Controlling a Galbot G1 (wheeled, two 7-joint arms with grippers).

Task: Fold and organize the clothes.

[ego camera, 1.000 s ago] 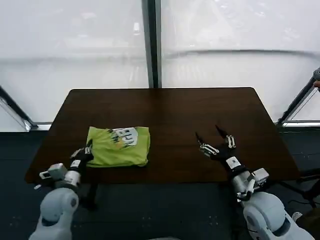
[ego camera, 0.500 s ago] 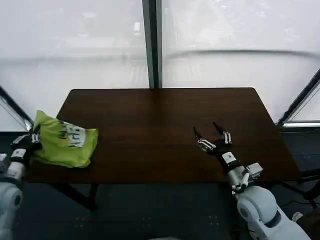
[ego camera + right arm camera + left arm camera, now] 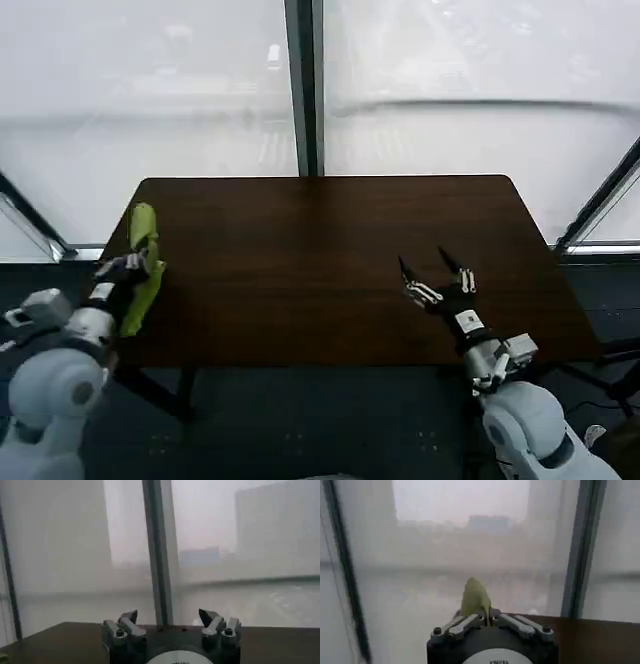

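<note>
The clothes [image 3: 143,262], a lime yellow-green T-shirt bunched into a narrow strip, hang at the left edge of the dark wooden table [image 3: 330,260]. My left gripper [image 3: 132,266] is shut on the fabric there. In the left wrist view a peak of the clothes [image 3: 475,598] rises from between the left gripper's [image 3: 487,620] closed jaws. My right gripper [image 3: 437,277] hovers open above the table's right front part with nothing in it. The right wrist view shows the right gripper [image 3: 169,615] with its fingers spread wide, facing the window.
A dark vertical window post [image 3: 302,88] stands behind the table's far edge. Slanted dark struts [image 3: 600,200] run down at both sides of the table. Dark floor lies below the front edge.
The left gripper has dragged the T-shirt from the table's front left out to the left edge, where it now hangs bunched. The right gripper has stayed almost still.
</note>
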